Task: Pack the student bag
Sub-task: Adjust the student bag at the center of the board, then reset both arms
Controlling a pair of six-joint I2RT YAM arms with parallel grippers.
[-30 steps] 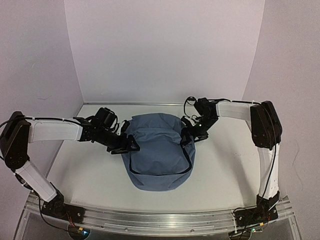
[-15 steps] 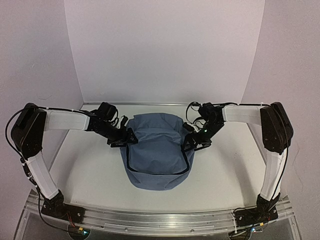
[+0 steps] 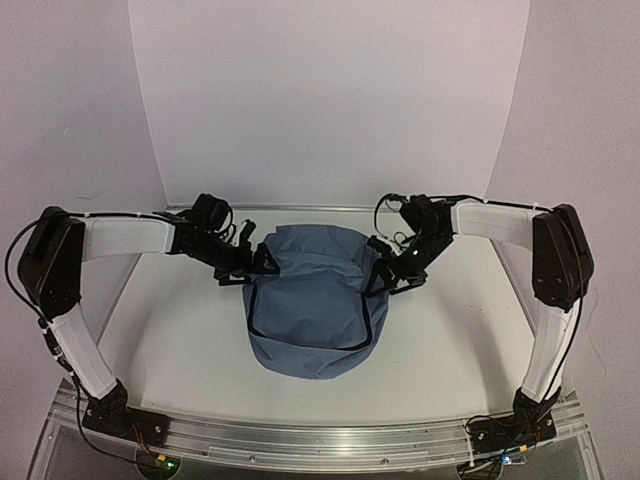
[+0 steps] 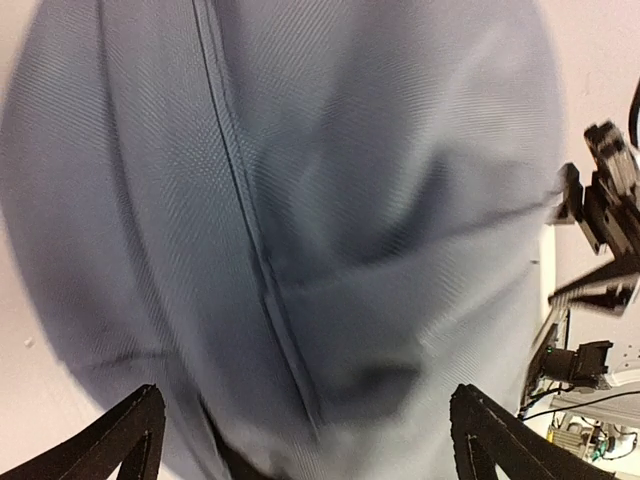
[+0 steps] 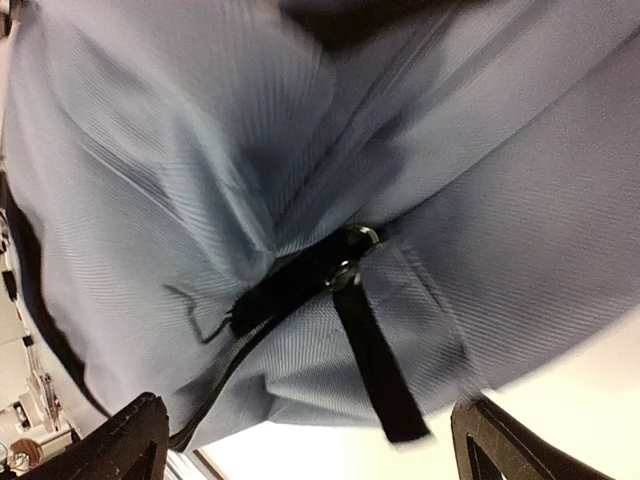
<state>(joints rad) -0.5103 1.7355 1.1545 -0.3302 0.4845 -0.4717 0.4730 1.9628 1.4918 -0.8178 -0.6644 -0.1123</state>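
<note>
On the white bench [image 3: 180,340], the soft slate-blue fabric backpack [image 3: 312,310] looks limp (pinch its black strap [image 5: 375,360]); left end effector [image 3: 262,262] and right end effector [image 3: 378,275] gape empty.

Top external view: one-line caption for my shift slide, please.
Slate-blue student bag lies on the table, left hand and right hand open beside its far end.

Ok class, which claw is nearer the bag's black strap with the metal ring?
Right. The right claw faces the black strap on the student bag's right side; the left claw sits at the bag's opposite, left side.
</note>
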